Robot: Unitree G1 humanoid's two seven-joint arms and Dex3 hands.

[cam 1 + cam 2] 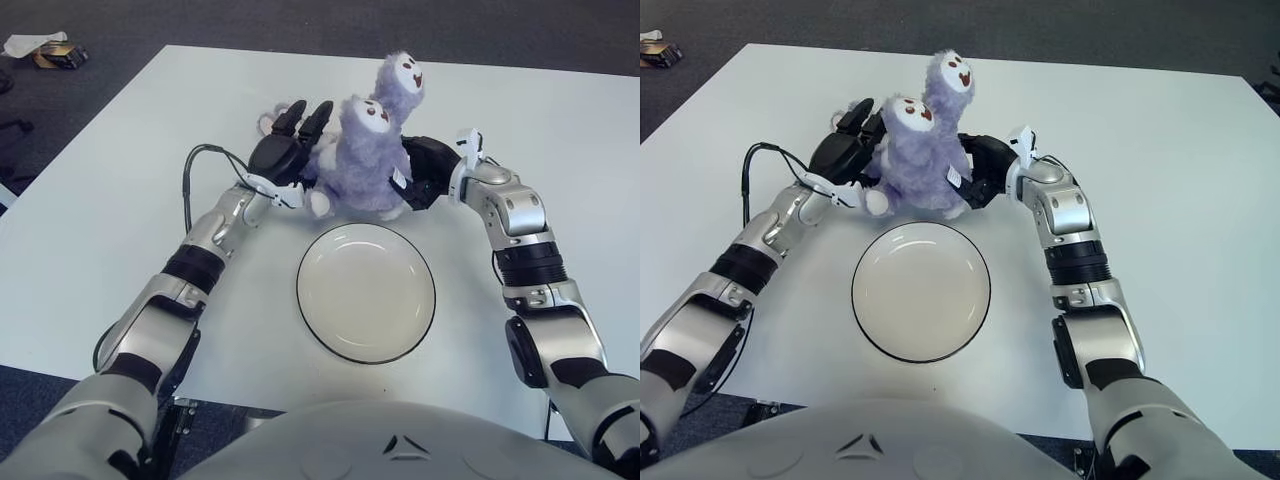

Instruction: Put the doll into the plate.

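The doll (pixel 362 150) is a fluffy purple plush with two white-soled feet pointing up, held just beyond the far rim of the plate (pixel 366 292). My left hand (pixel 289 152) presses against its left side with fingers spread upward. My right hand (pixel 418 172) clasps its right side, partly hidden behind the fur. The white plate has a dark rim, holds nothing and sits in front of the doll near the table's front. In the right eye view the doll (pixel 915 150) is between both hands above the plate (pixel 921 290).
A black cable (pixel 195 160) loops from my left wrist over the white table (pixel 100 200). A small box and white scrap (pixel 48 50) lie on the dark floor at the far left, beyond the table edge.
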